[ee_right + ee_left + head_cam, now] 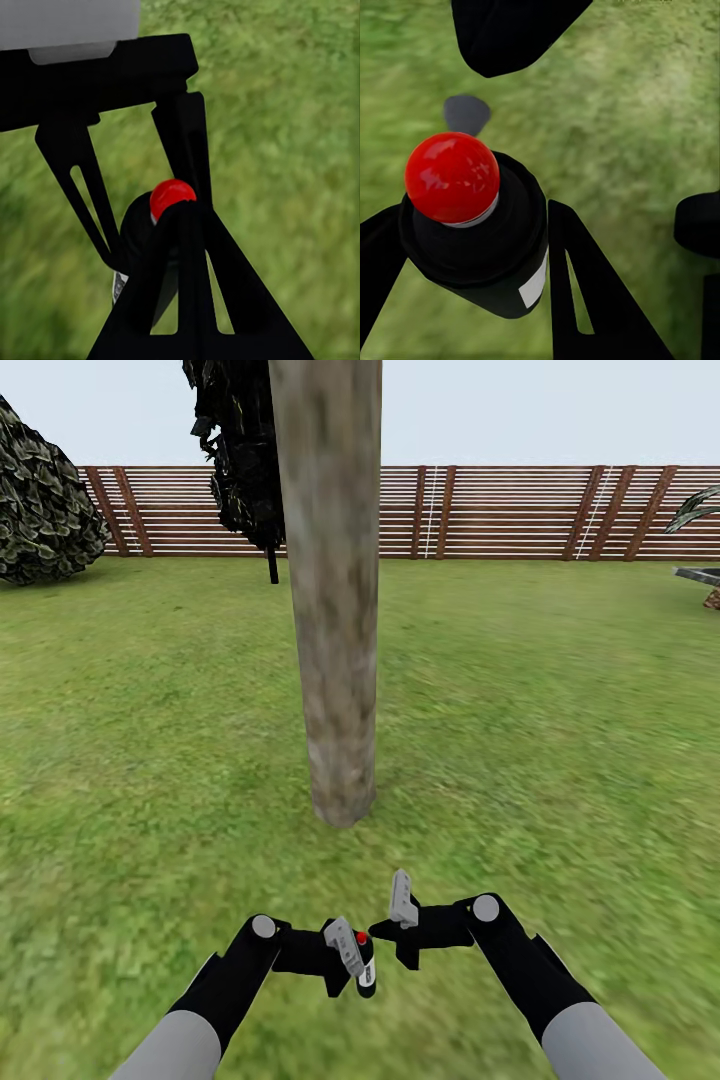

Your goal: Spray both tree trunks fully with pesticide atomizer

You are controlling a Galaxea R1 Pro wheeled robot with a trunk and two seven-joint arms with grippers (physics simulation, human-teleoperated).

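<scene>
A thick pale tree trunk rises from the grass straight ahead, a short way beyond both grippers. My left gripper is shut on the pesticide atomizer, a small dark bottle with a red top and a whitish label. In the left wrist view the atomizer stands between the two black fingers. My right gripper sits just right of it, fingers together and empty. In the right wrist view the right gripper points at the red-topped atomizer.
Green lawn spreads all around. A brown slatted fence closes the far side. A round dark bush stands far left, and dark foliage hangs beside the trunk. A low plant and a grey slab are far right.
</scene>
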